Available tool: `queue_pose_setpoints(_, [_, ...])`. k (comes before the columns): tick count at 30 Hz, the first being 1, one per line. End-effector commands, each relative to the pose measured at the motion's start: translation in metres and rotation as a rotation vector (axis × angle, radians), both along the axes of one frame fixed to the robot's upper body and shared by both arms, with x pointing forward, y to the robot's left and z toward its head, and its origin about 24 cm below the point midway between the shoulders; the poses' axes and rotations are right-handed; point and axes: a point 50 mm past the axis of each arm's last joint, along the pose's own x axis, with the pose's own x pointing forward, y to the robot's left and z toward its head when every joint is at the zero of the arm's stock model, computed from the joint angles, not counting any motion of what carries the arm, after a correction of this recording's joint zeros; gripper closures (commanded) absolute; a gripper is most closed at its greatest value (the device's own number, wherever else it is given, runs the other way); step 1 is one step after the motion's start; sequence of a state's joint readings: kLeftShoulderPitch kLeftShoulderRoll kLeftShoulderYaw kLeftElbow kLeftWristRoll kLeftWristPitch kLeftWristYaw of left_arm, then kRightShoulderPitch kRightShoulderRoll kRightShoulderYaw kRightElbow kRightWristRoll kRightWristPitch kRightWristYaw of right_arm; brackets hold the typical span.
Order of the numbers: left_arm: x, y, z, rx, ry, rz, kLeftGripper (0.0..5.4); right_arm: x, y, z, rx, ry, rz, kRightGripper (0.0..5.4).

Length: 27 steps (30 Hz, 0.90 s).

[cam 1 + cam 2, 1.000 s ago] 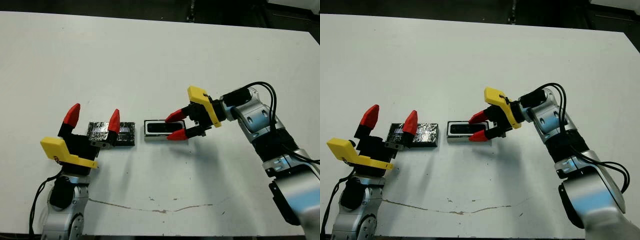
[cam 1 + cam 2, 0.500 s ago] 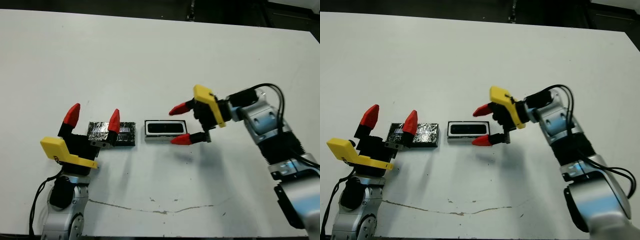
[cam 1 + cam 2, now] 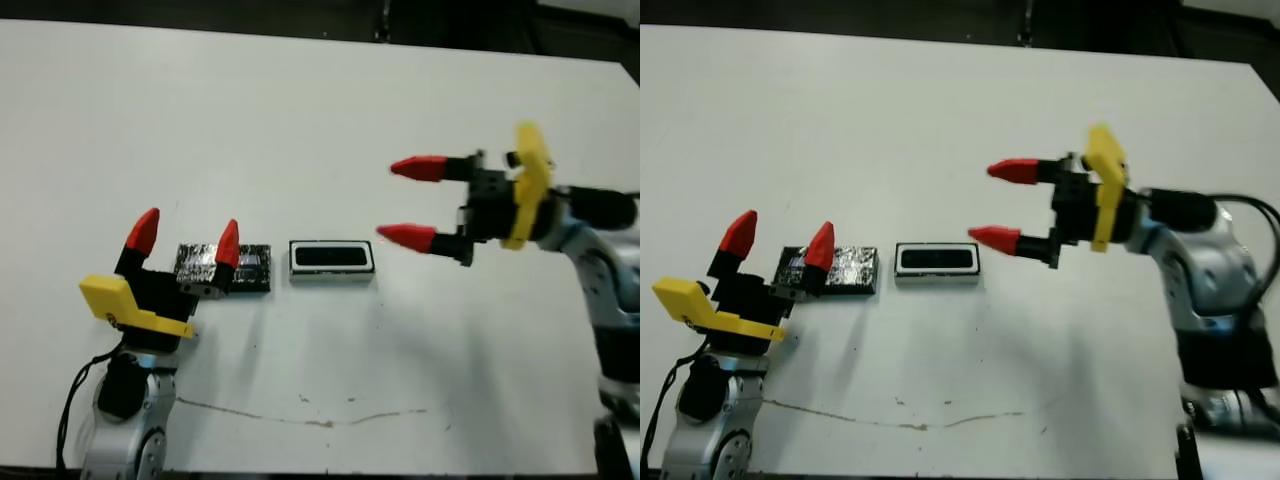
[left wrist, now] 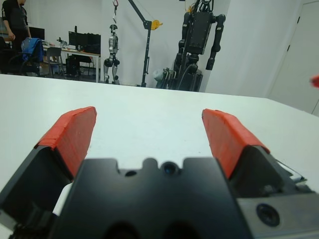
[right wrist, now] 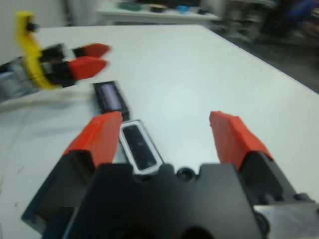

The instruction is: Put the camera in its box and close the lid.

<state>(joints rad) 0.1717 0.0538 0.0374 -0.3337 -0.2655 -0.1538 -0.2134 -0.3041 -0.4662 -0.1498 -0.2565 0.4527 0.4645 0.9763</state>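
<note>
The box (image 3: pixel 331 274), a small white tray, lies at the table's middle with the black camera (image 3: pixel 331 256) flat inside it. In the right wrist view the box (image 5: pixel 148 168) and the camera (image 5: pixel 139 148) show just past my right fingers. The glossy black lid (image 3: pixel 250 270) lies flat to the left of the box, a small gap between them. My left gripper (image 3: pixel 186 237) stands open just in front of the lid, one red fingertip (image 3: pixel 228 243) covering part of it. My right gripper (image 3: pixel 412 202) hangs open and empty above the table, to the right of the box.
A thin brown scratch line (image 3: pixel 310 420) runs along the table near the front edge. Beyond the table, the left wrist view shows a lab with robot stands (image 4: pixel 199 35) and a person (image 4: pixel 12 20) at the far side.
My right gripper has let go at the box, opened wide and drawn back to the right and upward. The camera stays in the box. The left arm has not moved.
</note>
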Motion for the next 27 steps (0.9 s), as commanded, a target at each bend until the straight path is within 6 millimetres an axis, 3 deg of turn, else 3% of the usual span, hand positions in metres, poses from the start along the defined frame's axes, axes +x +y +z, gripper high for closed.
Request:
queue_pose_setpoints(1, [-0.001, 0.007, 0.002, 0.064, 0.008, 0.003, 0.00, -0.016, -0.019, -0.025, 0.073, 0.028, -0.204, 1.45])
queue_pose_setpoints(7, [0.002, 0.020, 0.014, 0.188, -0.021, -0.026, 0.00, -0.046, -0.031, -0.060, 0.186, 0.053, -0.477, 2.38])
queue_pose_setpoints(12, [0.009, 0.030, 0.026, 0.265, -0.011, -0.114, 0.00, -0.069, -0.025, -0.075, 0.313, 0.046, -0.503, 3.12])
queue_pose_setpoints(20, [0.024, 0.047, 0.052, 0.387, 0.100, -0.434, 0.00, -0.074, -0.017, -0.082, 0.391, 0.077, -0.494, 4.43])
queue_pose_setpoints(27, [0.044, 0.065, 0.065, 0.368, 0.279, -0.743, 0.00, -0.072, -0.019, -0.082, 0.381, 0.065, -0.502, 5.39])
